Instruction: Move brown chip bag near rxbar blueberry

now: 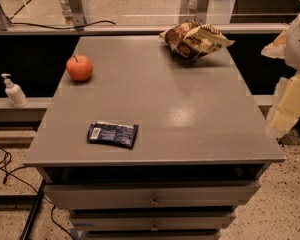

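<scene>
The camera view looks down on a grey desk (190,109) with drawers (152,196) stacked beneath its front edge. Directions are taken as a clock face centred on the desk top, with twelve at the far edge.

The brown chip bag (196,40) lies at about one o'clock, close to the far edge. It is crumpled and puffy, dark brown at its left end and cream at its right, and it rests on the desk surface. The rxbar blueberry (113,133) lies flat at about seven o'clock near the front edge, its long side running left to right and its white label patch at the left end. The bag and the bar are well apart, on nearly opposite corners. A red-orange apple (79,68) stands at ten o'clock with its stem up, clear of both.

The claw (286,106) shows as a pale cream shape at three o'clock, just beyond the desk's right edge. It touches none of the things and holds nothing. It is wide open.

Off the desk at nine o'clock, a white pump bottle (13,91) stands upright on a low ledge. Dark cables (5,169) trail over the speckled floor at eight o'clock.
</scene>
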`<state>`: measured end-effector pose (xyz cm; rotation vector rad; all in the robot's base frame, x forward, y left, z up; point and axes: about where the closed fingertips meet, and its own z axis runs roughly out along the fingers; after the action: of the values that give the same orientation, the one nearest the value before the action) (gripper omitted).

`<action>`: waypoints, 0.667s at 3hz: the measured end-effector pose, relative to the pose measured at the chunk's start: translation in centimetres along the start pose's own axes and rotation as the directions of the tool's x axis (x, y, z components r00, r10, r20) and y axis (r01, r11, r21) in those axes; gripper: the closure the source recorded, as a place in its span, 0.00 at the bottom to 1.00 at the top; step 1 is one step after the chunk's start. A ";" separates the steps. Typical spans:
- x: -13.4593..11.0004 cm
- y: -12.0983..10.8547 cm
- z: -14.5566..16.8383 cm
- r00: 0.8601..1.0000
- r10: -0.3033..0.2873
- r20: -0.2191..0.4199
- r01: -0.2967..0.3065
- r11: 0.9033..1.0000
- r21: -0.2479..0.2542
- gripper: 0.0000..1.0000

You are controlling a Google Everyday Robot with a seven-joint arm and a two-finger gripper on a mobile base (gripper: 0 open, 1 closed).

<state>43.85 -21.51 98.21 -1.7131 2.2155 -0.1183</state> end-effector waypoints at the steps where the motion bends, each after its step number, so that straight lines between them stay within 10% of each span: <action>1: 0.0 0.0 0.0 1.000 0.000 0.000 0.000 1.000 0.000 0.00; 2: -0.9 -0.8 0.9 0.996 0.025 0.082 -0.024 1.000 -0.003 0.00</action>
<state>45.05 -20.71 97.75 -1.6608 2.1771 -0.0394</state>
